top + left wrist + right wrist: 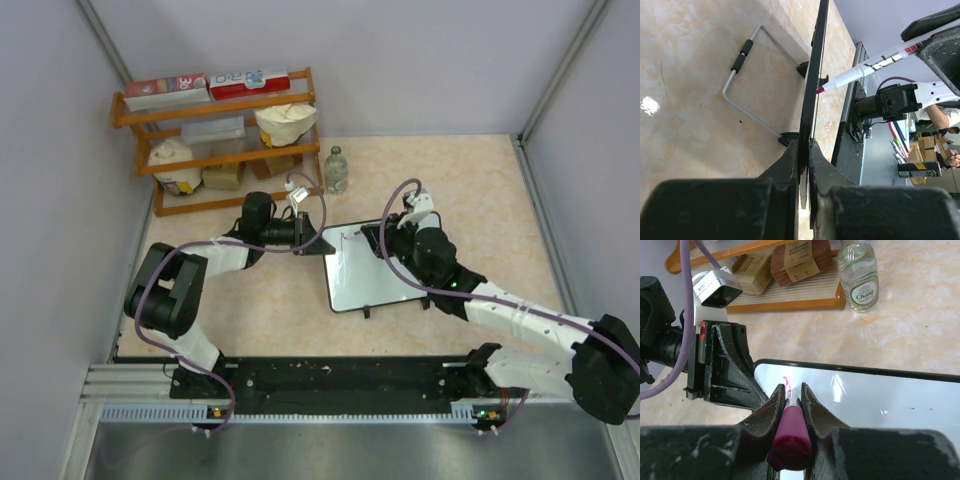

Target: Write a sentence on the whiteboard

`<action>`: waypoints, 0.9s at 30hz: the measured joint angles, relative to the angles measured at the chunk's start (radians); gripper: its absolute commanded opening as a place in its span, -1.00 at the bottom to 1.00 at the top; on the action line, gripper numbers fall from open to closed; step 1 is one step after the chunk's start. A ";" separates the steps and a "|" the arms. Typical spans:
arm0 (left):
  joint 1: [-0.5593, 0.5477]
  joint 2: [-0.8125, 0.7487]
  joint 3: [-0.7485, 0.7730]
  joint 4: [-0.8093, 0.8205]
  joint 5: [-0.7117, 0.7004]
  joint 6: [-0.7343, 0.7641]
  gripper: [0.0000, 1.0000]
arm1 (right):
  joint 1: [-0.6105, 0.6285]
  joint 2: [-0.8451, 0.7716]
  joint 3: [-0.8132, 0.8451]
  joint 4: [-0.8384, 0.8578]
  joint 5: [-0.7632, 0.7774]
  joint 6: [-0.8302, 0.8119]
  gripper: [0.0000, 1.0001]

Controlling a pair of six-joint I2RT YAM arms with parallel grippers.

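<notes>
The whiteboard (375, 270) stands at a slant on the table between the arms, black-framed and glossy. My left gripper (316, 240) is shut on its far-left edge; in the left wrist view the board (813, 85) stands edge-on between my jaws (804, 148). My right gripper (385, 240) is shut on a pink-capped marker (790, 437), whose white barrel (867, 67) has its tip on the board near that corner. Of the sentence only a short pink stroke (786, 381) shows on the board (870, 395); no readable words.
A wooden shelf (220, 135) with boxes and bags stands at the back left. A glass bottle (336, 170) stands beside it, just behind the board. The board's wire stand (747, 85) lies on the table. Walls close in left, right and back.
</notes>
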 measured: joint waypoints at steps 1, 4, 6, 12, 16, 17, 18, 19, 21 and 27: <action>0.000 0.000 0.000 0.000 -0.001 0.000 -1.00 | 0.000 -0.004 -0.003 -0.002 0.000 0.002 -1.00; 0.000 0.000 0.000 -0.001 0.000 0.000 -1.00 | -0.001 -0.014 -0.008 -0.011 0.001 0.002 -1.00; 0.000 0.000 0.000 -0.001 0.000 0.000 -1.00 | -0.002 -0.019 -0.009 -0.019 0.001 0.002 -1.00; 0.000 0.000 0.000 -0.002 0.000 0.000 -1.00 | -0.006 -0.034 -0.021 -0.030 -0.005 0.002 -1.00; 0.000 0.000 0.000 -0.003 0.000 0.001 -1.00 | -0.007 -0.034 -0.022 -0.029 -0.012 0.002 -1.00; 0.000 0.000 0.000 -0.003 0.000 0.001 -1.00 | -0.007 -0.035 -0.023 -0.029 -0.015 0.002 -1.00; 0.000 0.000 0.000 -0.005 0.000 0.001 -1.00 | -0.007 -0.035 -0.028 -0.027 -0.019 0.002 -1.00; 0.000 0.000 0.000 -0.006 -0.001 0.002 -1.00 | -0.007 -0.037 -0.034 -0.026 -0.026 0.002 -1.00; 0.000 0.000 0.000 -0.007 -0.001 0.003 -1.00 | -0.007 -0.038 -0.037 -0.026 -0.036 0.001 -1.00; 0.000 0.000 0.000 -0.007 0.000 0.004 -1.00 | -0.007 -0.037 -0.040 -0.023 -0.063 0.001 -1.00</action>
